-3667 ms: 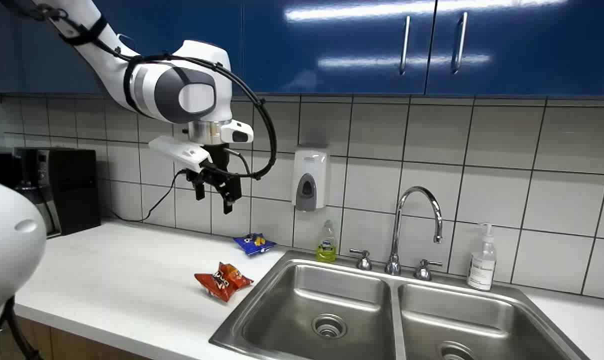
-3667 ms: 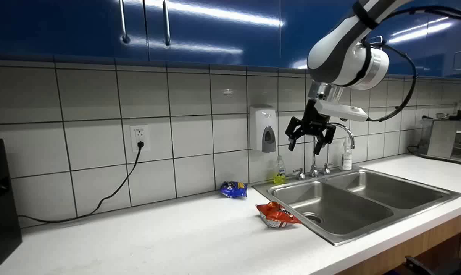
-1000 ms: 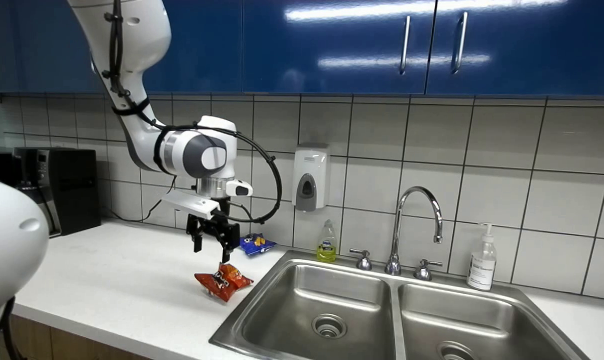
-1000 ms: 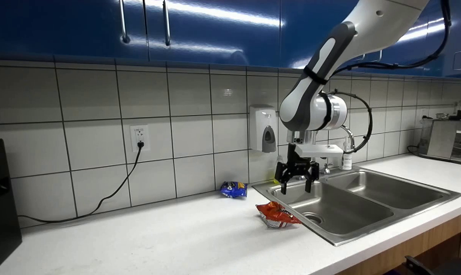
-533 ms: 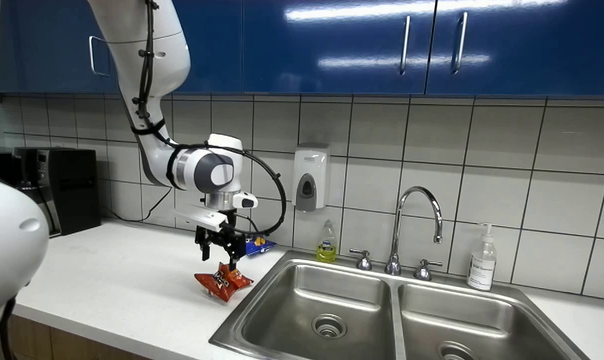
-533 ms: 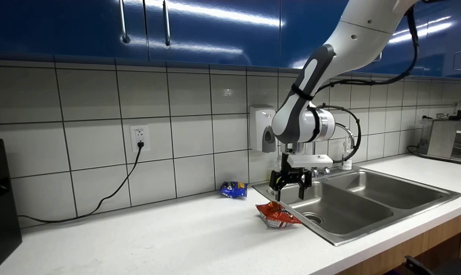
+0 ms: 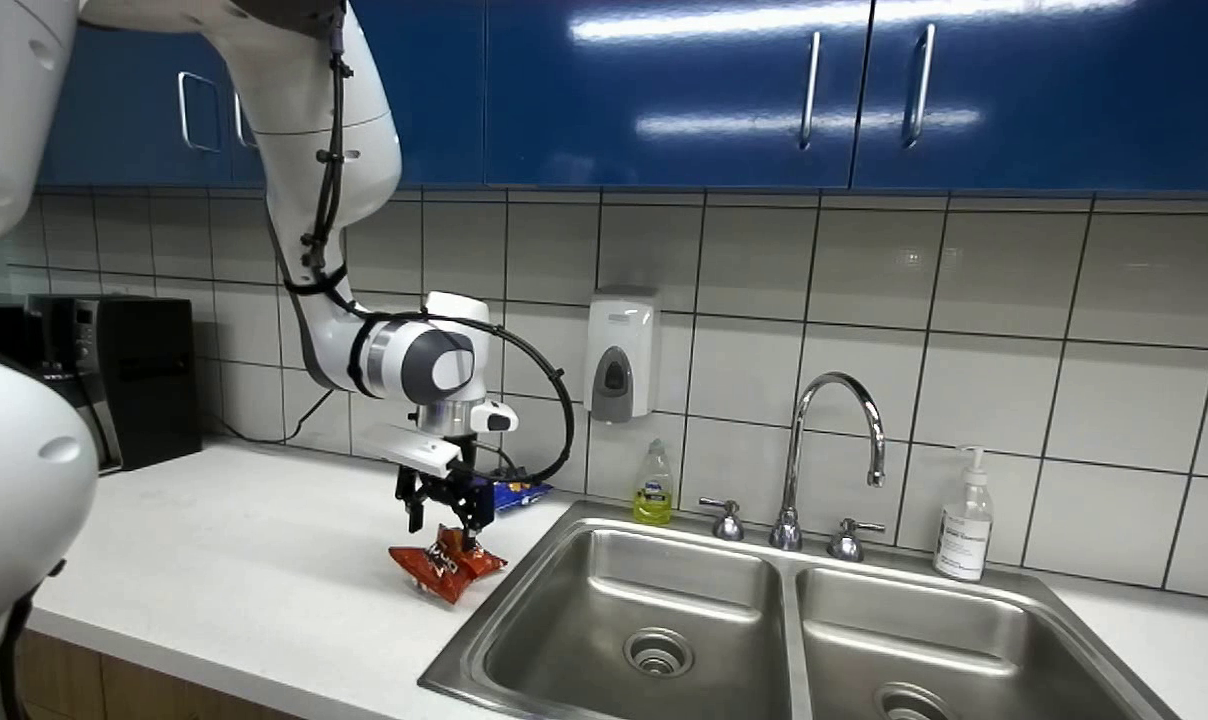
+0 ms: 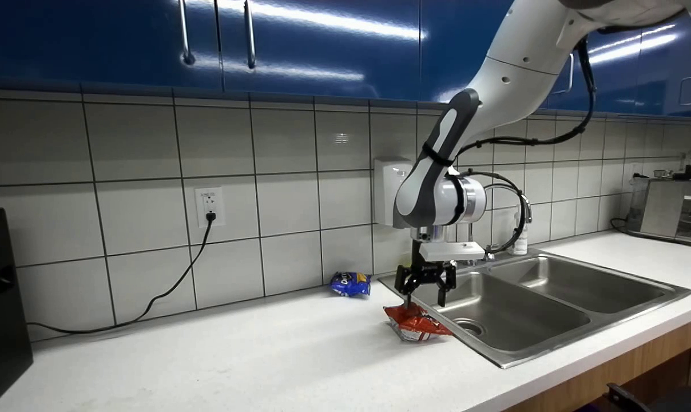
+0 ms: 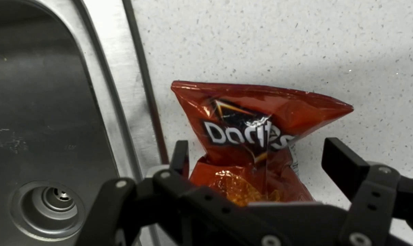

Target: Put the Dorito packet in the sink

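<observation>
The Dorito packet, a crinkled red-orange bag, lies on the white counter just beside the sink's edge. It shows in both exterior views [image 7: 439, 575] [image 8: 417, 327] and in the wrist view [image 9: 234, 150]. My gripper [image 7: 443, 533] is open and points down close over the packet; it also shows in an exterior view [image 8: 424, 304]. In the wrist view the gripper [image 9: 256, 150] has its fingers apart on either side of the packet, with the packet's lower part hidden behind the gripper. The stainless double-basin sink [image 7: 724, 630] stands next to the packet; its rim fills the wrist view's left side [image 9: 107, 37].
A blue snack bag [image 8: 351, 284] lies near the tiled wall. A yellow-green soap bottle [image 7: 653, 487], a chrome faucet [image 7: 796, 450] and a pump bottle [image 7: 964, 530] stand along the sink's back. A white dispenser [image 7: 621, 350] hangs on the wall.
My gripper has come down from high above the counter to just over the Dorito packet, and stays open. The packet and the blue bag have not moved.
</observation>
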You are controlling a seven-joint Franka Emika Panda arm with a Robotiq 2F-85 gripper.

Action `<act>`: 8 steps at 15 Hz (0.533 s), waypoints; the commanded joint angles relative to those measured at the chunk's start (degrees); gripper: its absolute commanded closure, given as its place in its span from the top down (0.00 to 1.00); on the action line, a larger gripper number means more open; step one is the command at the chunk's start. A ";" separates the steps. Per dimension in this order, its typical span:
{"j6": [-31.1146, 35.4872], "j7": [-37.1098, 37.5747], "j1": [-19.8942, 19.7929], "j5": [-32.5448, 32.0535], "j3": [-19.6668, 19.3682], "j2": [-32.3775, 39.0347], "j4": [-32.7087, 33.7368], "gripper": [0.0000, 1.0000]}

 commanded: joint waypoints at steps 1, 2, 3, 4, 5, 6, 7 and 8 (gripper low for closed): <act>0.18 -0.48 -1.18 0.33 1.48 2.64 2.67 1.00; 0.17 -0.38 -1.18 0.23 1.51 3.11 3.07 1.00; 0.24 -0.37 -1.21 0.15 1.49 3.56 3.40 1.00; 0.22 -0.35 -1.25 0.08 1.45 4.01 3.80 1.00; 0.15 -0.27 -1.28 -0.02 1.36 4.51 4.19 1.00; 0.16 -0.25 -1.31 -0.07 1.33 4.84 4.47 1.00; 0.15 -0.22 -1.35 -0.11 1.31 5.19 4.78 1.00; 0.13 -0.17 -1.39 -0.16 1.26 5.54 5.05 1.00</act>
